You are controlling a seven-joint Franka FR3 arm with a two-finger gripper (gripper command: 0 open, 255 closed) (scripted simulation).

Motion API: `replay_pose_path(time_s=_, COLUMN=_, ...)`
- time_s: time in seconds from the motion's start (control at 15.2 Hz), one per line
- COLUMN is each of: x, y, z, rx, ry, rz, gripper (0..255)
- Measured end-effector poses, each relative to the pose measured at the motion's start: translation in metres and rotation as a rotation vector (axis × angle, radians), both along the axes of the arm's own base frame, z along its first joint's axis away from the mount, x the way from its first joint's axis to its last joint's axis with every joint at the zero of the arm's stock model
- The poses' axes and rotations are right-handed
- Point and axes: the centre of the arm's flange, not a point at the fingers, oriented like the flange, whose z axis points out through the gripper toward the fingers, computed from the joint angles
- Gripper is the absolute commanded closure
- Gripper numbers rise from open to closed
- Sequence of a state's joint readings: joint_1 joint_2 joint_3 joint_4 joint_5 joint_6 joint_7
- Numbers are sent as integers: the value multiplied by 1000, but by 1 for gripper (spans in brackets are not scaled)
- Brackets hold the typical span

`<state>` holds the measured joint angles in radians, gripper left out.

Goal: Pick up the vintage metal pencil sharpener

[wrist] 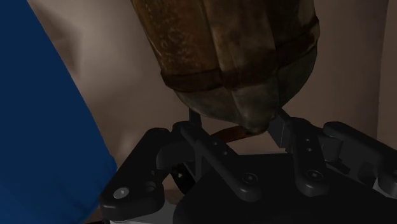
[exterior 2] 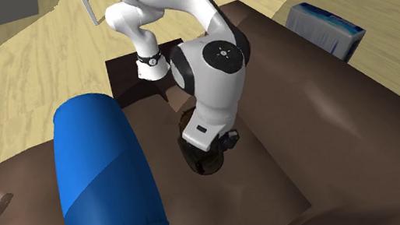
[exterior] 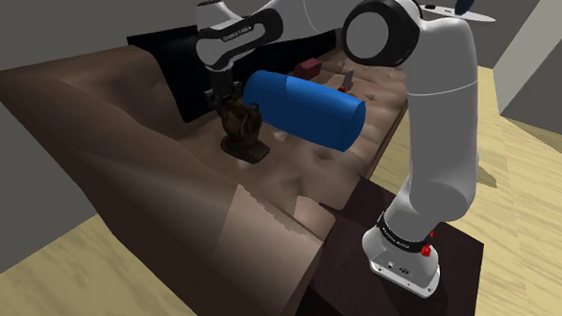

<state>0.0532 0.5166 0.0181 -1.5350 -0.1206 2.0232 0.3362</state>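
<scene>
Sharpener [wrist: 235,57], brown and banded in wrist view, sits clasped by hand [wrist: 235,116].

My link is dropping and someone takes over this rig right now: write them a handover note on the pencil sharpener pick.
Tool: shut on the rusty brown pencil sharpener, clasping its narrow end.
Sharpener: on the brown surface, beside the blue cylinder.
Done: reach and grasp.
Left: the lift; it looks not yet raised.
</scene>
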Motion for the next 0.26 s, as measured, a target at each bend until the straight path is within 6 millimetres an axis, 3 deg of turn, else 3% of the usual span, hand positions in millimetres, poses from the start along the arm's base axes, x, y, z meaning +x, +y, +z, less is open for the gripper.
replay_pose_path(time_s=0.26, x=0, y=-1, z=20, rx=0, ry=0, rz=0, gripper=255)
